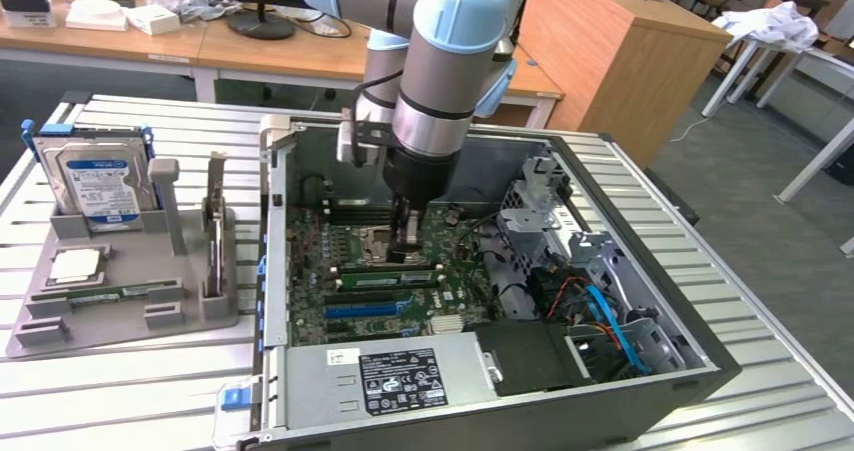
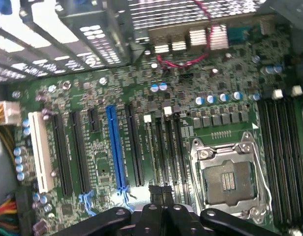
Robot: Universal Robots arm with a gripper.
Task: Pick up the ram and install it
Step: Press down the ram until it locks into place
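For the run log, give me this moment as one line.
gripper: low over motherboard, beside empty CPU socket | ram: one stick in board slot beside CPU socket, another in grey holder outside case

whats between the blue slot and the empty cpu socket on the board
In the wrist view, a black expansion slot and RAM slots, one holding a green stick, stand side by side between the blue slot and the CPU socket, with small board components around them.

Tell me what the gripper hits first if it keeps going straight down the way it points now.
Most likely the motherboard inside the open computer case: the gripper points straight down, near the empty CPU socket and the expansion slots. Depth is unclear, so the exact contact spot is uncertain.
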